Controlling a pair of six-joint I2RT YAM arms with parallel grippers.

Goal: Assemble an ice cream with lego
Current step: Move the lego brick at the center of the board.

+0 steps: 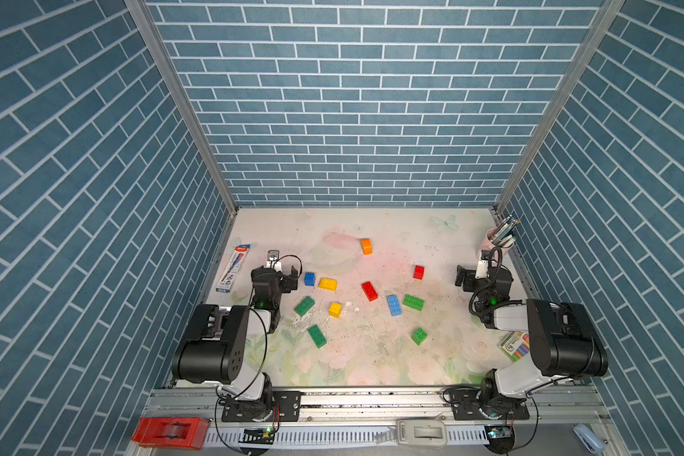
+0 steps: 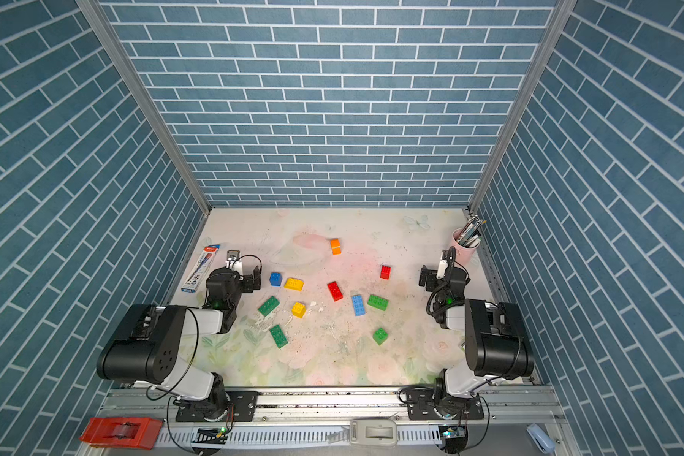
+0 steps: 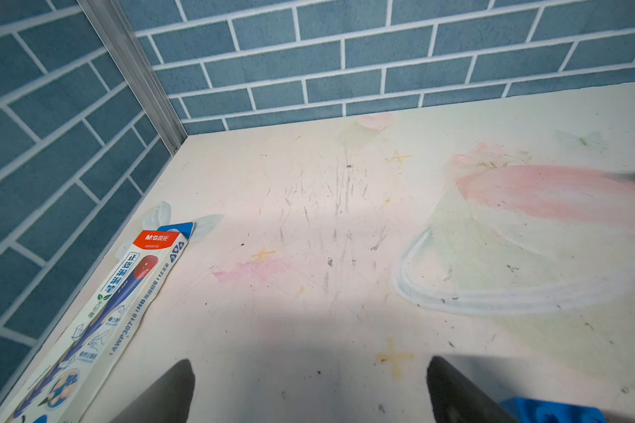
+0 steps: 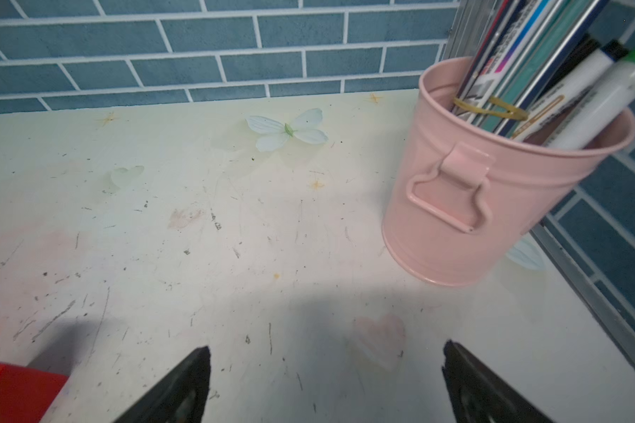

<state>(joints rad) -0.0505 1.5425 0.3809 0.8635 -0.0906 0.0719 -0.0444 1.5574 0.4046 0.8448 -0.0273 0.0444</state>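
1. In both top views the chunky studded plastic lego bricks lie loose and unjoined on the pale flowered table, between the two arms. The left gripper stands wide open and empty. A small square blue brick sits just beside its right finger, with a round-topped yellow brick just past that. The right gripper is also spread and empty, and a small square red brick lies near its left side, apart from it.
2. Left wrist view: the jaws gape over bare table. The blue brick shows just outside the right finger, and a printed cardboard pencil box lies off to the left.
3. Right wrist view: nothing sits between the open jaws. The red brick lies off the left finger, and a pink metal bucket of pens stands ahead to the right.
4. Judgement: nothing is stacked yet. The left arm is nearer a brick and would need to shift right to straddle the blue brick, which is square and so has no long axis to match.
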